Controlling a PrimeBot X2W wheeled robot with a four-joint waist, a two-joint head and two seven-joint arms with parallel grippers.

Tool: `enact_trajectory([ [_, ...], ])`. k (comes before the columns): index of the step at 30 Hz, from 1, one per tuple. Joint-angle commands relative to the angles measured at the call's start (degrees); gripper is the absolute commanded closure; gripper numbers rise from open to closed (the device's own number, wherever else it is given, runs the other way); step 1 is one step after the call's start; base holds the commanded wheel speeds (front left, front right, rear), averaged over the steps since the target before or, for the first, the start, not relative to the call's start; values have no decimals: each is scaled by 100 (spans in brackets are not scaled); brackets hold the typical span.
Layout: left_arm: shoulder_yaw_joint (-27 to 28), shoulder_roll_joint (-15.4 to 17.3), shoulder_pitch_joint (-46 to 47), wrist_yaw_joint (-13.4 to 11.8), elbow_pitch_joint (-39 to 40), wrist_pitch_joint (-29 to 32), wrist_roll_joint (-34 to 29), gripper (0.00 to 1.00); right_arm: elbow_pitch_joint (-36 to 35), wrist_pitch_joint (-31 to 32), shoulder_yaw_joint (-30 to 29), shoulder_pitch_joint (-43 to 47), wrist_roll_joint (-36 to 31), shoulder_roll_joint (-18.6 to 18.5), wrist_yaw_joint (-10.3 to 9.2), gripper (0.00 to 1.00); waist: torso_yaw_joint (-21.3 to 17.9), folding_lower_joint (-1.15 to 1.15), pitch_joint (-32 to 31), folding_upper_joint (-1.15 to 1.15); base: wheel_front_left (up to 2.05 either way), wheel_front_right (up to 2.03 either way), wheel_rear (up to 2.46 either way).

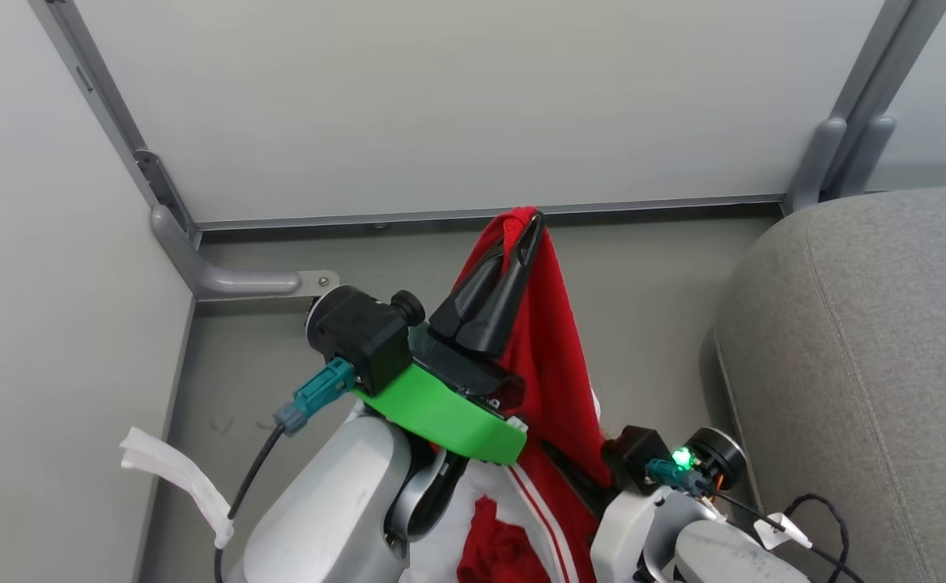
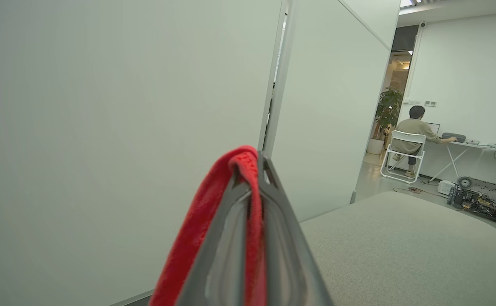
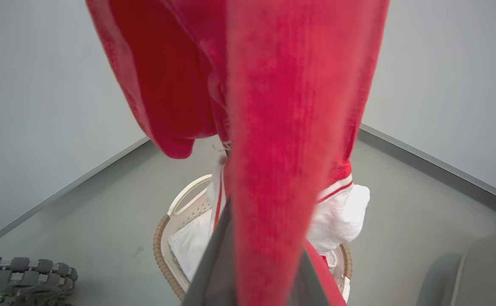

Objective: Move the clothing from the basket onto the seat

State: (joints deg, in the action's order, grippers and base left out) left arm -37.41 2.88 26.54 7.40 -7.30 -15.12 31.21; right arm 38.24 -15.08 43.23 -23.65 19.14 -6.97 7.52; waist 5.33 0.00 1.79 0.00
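Left gripper (image 1: 531, 229): raised, two long dark tapered fingers clenched on red garment (image 1: 558, 356). Fold of cloth pinched at tips, rest hanging in long drape.
Garment: soft napped red fabric, white-striped trim, white portion lower down, hanging over basket (image 3: 166, 242).
Basket: oval, white perforated plastic, brown woven rim, white liner, on smooth grey floor.
Right gripper (image 3: 267, 238): red cloth draped across fingers; gripper closed.
Seat (image 1: 870, 364): light-grey woven upholstery, rounded corner, stitched seam, near basket on right.
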Motion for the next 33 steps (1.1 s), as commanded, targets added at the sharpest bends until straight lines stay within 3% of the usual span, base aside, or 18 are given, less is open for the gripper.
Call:
enact_trajectory([
  [1,30,4,-5,14,-18,-5,-51,100,-64,-13,-64,105,36,-47,-6,100,-38,0,14,0,0,0,0],
  [10,116,6,-118,14,-198,-4,-133,100,-372,-13,-400,264,-25,-82,-6,100,-163,0,16,0,0,0,0],
  [11,137,6,-107,14,-226,-4,-164,72,-407,-13,-461,295,-24,-80,-6,100,-180,0,24,0,0,0,0],
  [12,149,7,-118,14,-302,-4,-186,14,-449,-13,-518,337,-28,-82,-6,100,-210,0,33,0,0,0,0],
  [13,166,8,-137,11,-374,-3,-203,0,-487,-12,-555,377,-39,-87,-6,100,-244,0,44,0,0,0,0],
  [21,548,6,-309,12,-820,-4,-608,0,-1006,-13,-1278,827,-71,-75,-6,100,-858,0,128,0,0,0,0],
  [33,922,9,-676,13,-965,-4,-856,0,-1772,-13,-2130,1434,-270,-80,-6,100,-2487,0,180,0,0,0,0],
])
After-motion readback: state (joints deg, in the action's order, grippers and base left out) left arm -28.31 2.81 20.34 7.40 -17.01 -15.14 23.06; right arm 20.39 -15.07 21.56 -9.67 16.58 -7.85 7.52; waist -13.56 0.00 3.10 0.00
